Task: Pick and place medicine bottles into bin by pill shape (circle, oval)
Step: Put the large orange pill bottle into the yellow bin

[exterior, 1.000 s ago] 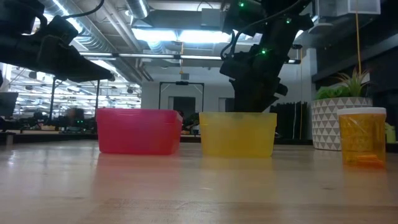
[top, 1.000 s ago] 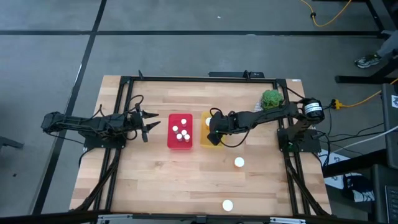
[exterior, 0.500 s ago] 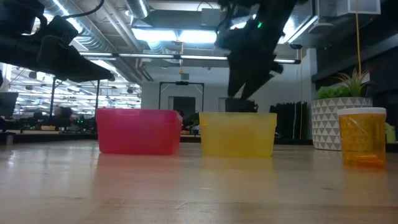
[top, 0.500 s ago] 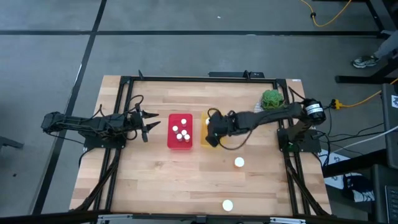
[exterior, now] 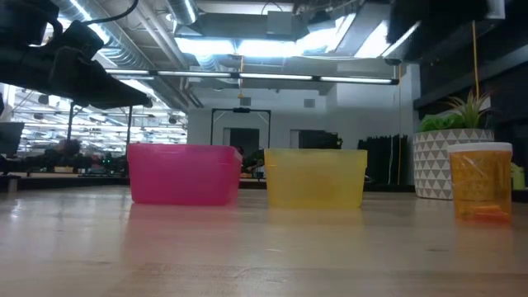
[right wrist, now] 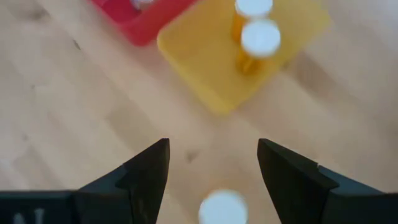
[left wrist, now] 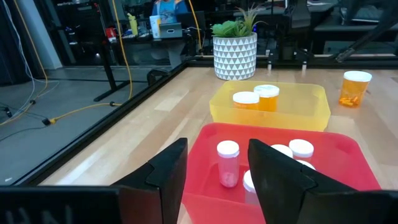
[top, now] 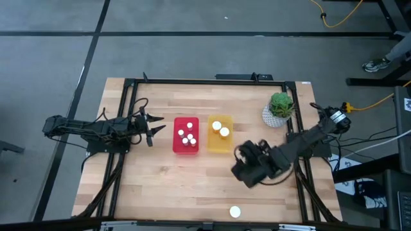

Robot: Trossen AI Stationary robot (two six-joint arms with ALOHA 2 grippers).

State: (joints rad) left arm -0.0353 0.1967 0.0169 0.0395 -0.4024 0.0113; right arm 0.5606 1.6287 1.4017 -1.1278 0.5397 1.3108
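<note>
While the left gripper (top: 151, 131) waits beside the red plastic bin (top: 186, 135), its fingers parted and empty, five white-capped medicine bottles (top: 187, 136) stand sorted inside. Next, the yellow plastic bin (top: 219, 143) holds two orange-bodied bottles (top: 221, 129). Farther right, the right gripper (top: 241, 172) hovers with jaws apart, holding nothing, apparently lining up on a white-capped bottle (right wrist: 222, 208) directly below. One more capped bottle (top: 235, 211) stands near the table's front edge.

A grey floor (top: 192, 54) crossed by dark lines surrounds the wooden table (top: 160, 186); strip lights (exterior: 247, 48) overhead.
</note>
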